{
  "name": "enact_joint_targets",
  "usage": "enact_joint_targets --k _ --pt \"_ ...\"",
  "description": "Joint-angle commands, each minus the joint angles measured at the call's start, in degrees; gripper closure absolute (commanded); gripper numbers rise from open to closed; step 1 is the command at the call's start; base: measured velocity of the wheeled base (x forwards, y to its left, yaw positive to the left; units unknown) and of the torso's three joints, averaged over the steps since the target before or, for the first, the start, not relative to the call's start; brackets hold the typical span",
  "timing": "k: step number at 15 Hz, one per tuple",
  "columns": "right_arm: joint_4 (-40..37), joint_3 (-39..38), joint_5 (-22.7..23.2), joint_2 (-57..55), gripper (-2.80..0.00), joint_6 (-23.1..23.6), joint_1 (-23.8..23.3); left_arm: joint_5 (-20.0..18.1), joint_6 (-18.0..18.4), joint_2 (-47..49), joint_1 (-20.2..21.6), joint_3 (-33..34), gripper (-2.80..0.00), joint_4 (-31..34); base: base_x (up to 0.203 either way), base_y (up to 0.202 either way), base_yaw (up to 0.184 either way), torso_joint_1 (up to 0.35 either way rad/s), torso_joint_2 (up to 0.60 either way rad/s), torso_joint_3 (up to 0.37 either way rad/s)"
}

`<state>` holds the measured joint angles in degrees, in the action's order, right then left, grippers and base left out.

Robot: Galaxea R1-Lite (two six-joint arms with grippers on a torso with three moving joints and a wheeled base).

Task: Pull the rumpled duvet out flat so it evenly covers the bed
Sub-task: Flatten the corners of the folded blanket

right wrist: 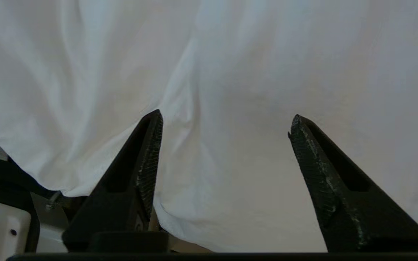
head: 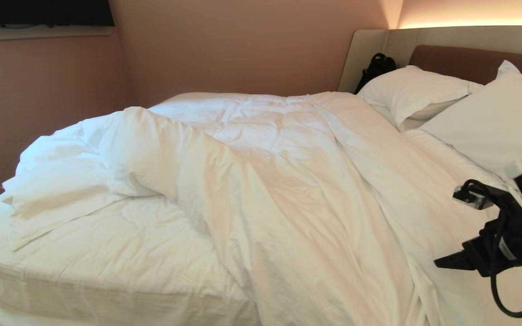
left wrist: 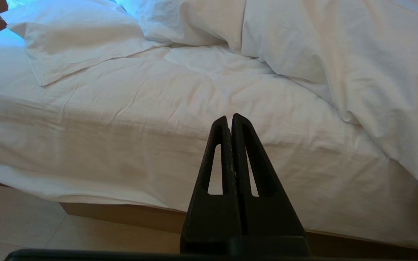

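A: Head view first. The duvet (head: 288, 181) lies bunched on the bed (head: 107, 276), with a thick ridge running from the far corner toward the near edge. On the robot's left, bare sheet shows beside a flat folded flap. The pillows (head: 424, 93) sit at the headboard (head: 469, 61), and a black bag (head: 375, 68) is tucked behind them. The right gripper (head: 451, 262) hangs over the near right part of the bed.

B: And its jaws?

A: Hard to judge there. The left wrist view settles the other arm: the left gripper (left wrist: 230, 117) is clenched on nothing, hanging low before the bed's side, with the floor (left wrist: 20, 224) and the brown plinth (left wrist: 122, 214) beneath, which the head view misses.

B: The right wrist view?

A: The right gripper (right wrist: 225, 121) stands spread wide, nothing between its fingers (right wrist: 151, 159), with the duvet's hem draped just ahead.

B: Risks?

A: I'd judge that closing on a single thin fold could let the cloth slip out mid-pull, since the filling is heavy. Tugging only this side may drag the ridge over yet leave the bare left sheet uncovered.
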<state>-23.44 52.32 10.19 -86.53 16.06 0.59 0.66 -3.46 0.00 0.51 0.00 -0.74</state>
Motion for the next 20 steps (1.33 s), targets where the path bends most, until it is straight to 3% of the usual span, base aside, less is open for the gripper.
enact_joint_targets --k 1,3,6,9,12,17,20 --pt "1.07 -0.17 -19.31 -1.09 -2.8 -1.03 5.98 0.04 -0.05 0.09 0.02 0.0 0.0 -0.05 0.0 0.0 0.0 0.0 0.0 0.0" --pt "4.27 -1.38 -29.11 -3.79 -2.8 -2.59 10.52 0.04 -0.05 0.09 0.02 0.0 0.0 -0.05 0.0 0.0 0.0 0.0 0.0 0.0" --pt "13.6 -4.78 -40.33 -9.3 -2.8 -4.58 15.51 0.04 0.03 0.09 0.02 0.0 0.0 -0.05 0.0 0.0 0.0 0.0 0.0 0.0" --pt "20.87 -6.15 -46.6 -13.99 -2.8 -7.09 18.96 0.04 -0.05 0.09 0.02 0.0 0.0 -0.05 0.0 0.0 0.0 0.0 0.0 0.0" --pt "22.03 -5.88 -51.9 -16.18 -2.8 -9.07 21.0 0.04 -0.05 0.09 0.02 0.0 0.0 -0.05 0.0 0.0 0.0 0.0 0.0 0.0" --pt "24.08 -5.65 -68.76 -18.98 -2.8 -10.78 21.29 0.04 -0.05 0.09 0.02 0.0 0.0 -0.05 0.0 0.0 0.0 0.0 0.0 0.0" --pt "24.14 -5.74 -72.41 -19.2 -2.8 -10.79 21.29 0.04 -0.05 0.09 0.02 0.0 0.0 -0.05 0.0 0.0 0.0 0.0 0.0 0.0"
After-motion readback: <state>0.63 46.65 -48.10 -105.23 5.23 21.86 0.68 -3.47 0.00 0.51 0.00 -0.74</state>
